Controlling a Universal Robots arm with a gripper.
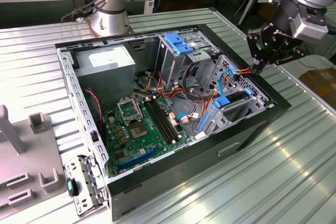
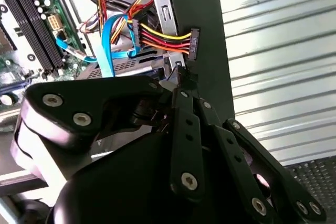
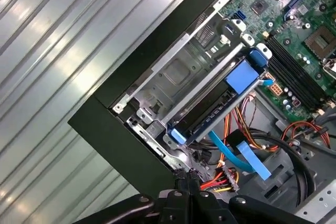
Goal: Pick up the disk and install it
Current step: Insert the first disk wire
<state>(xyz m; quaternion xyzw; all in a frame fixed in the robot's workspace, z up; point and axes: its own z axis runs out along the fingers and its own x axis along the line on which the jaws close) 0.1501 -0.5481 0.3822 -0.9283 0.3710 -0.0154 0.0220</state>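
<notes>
"Black metal case (image 1: 247, 129), lying open on the ribbed bench (image 1: 273, 182). What is inside it?"

"A green motherboard (image 1: 142, 124) across its floor, at the middle of the exterior view. A grey power supply (image 1: 105, 59) sits in the upper-left corner, and a grey drive cage (image 3: 178, 74) runs along the exterior view's right."

"And the disk?"

"The disk (image 3: 210, 109) sits in the cage's lower bay, seen edge-on, with its bright blue carrier rail showing at both ends. In the exterior view it lies right of centre, below and a little left of the fingertips."

"The blue piece further up?"

"A blue bracket (image 1: 178, 43) on top of the upper cage, near the top centre."

"Where are the fingers?"

"The fingers (image 2: 185, 129) point down at the case's edge, in the upper right of the exterior view. Their tips are pressed together with nothing seen between them. Just beside the tips hangs a black power connector (image 2: 193, 43) on red, yellow and orange wires, and a flat blue cable (image 2: 107, 40) loops near it. I cannot tell whether the tips touch the connector."
</notes>
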